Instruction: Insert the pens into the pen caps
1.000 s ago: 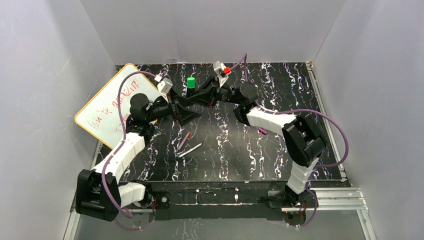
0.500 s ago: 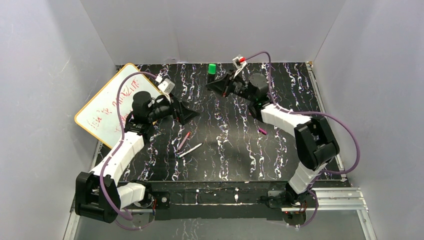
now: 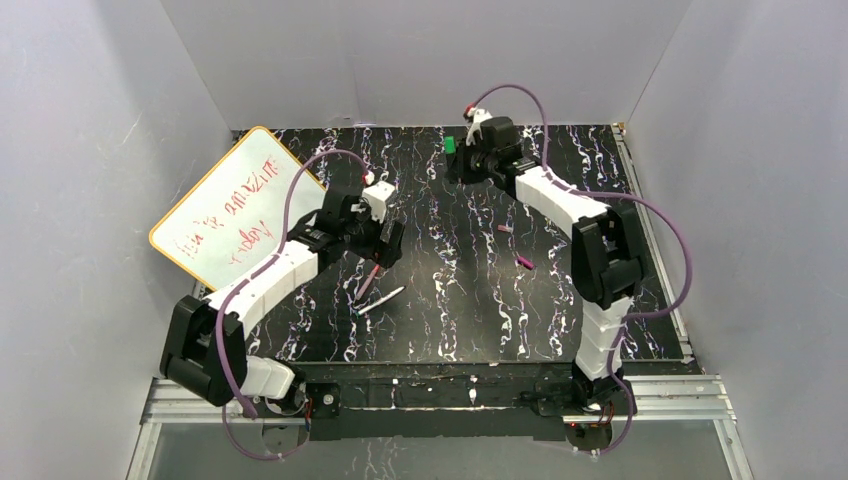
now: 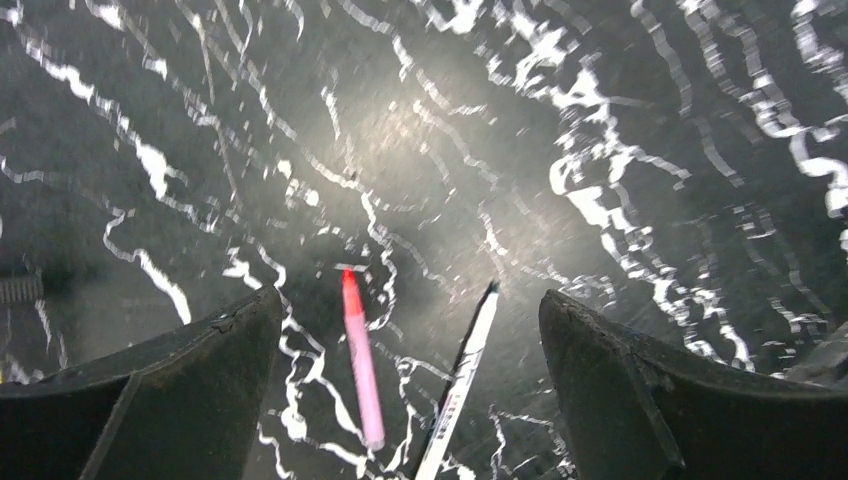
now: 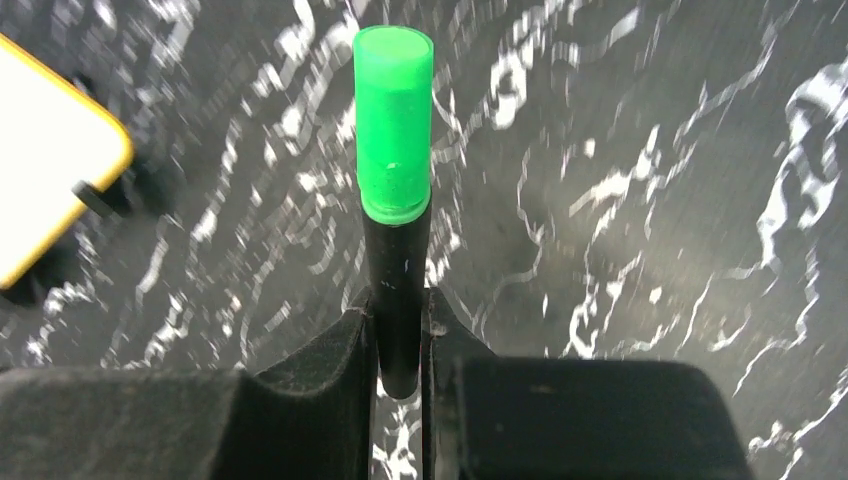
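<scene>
left gripper (image 4: 410,305): jaws wide apart, holding nothing, over the mid-left of the bench (image 3: 450,320)
magenta pen (image 4: 360,370): flat on the bench between the left fingers, nearer the left-hand one
white-grey pen (image 4: 462,385): just beside the magenta pen, also between the fingers; the two angle closer at their near ends
right gripper (image 5: 400,310): clamped on the black pen (image 5: 397,265), at far centre of the bench
green cap (image 5: 394,120): seated on the black pen's end, sticking out past the fingertips
magenta cap (image 3: 524,262): loose on the bench right of centre, well apart from both grippers
pale pink cap (image 3: 505,229): loose, near the magenta cap
whiteboard (image 3: 225,215): yellow-rimmed, red writing, at the left edge beside the left arm
</scene>
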Tool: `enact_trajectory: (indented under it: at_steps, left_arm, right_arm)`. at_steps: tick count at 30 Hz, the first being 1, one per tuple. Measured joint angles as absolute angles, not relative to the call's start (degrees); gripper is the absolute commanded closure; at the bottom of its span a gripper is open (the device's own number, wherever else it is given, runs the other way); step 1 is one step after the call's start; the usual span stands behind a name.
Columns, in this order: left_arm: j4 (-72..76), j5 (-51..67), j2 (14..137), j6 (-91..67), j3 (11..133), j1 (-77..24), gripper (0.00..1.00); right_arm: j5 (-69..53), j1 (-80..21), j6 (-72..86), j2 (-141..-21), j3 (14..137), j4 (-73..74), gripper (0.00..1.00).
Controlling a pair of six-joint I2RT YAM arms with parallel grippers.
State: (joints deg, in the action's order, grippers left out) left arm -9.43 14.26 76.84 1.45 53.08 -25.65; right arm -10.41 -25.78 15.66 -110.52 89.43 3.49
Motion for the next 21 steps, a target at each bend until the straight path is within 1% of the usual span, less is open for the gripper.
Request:
enact_trajectory:
  at_steps: [6, 9, 12, 16, 21]
  left_arm:
    - [-15.1, 5.8, 79.0, 2.8, 53.1, -26.5, 0.10]
    - [-16.3, 3.5, 79.5, 2.7, 53.0, -26.8, 0.20]
    - [-17.2, 1.7, 80.1, 2.3, 52.9, -27.3, 0.33]
    - [-18.4, -0.3, 83.2, 2.0, 53.0, -28.0, 0.47]
    - [-21.3, -1.9, 89.2, 1.4, 53.0, -29.2, 0.48]
  right_arm:
    - [-10.6, -26.0, 14.5, -115.9, 89.1, 12.1, 0.99]
    - [-10.5, -26.1, 14.0, -116.8, 89.1, 14.2, 0.99]
    - [-10.2, -26.1, 13.5, -117.0, 89.1, 14.9, 0.99]
    - [-9.6, -26.1, 13.0, -117.9, 89.1, 15.5, 0.99]
    - [-8.9, -26.1, 12.6, -119.2, 89.1, 17.1, 0.97]
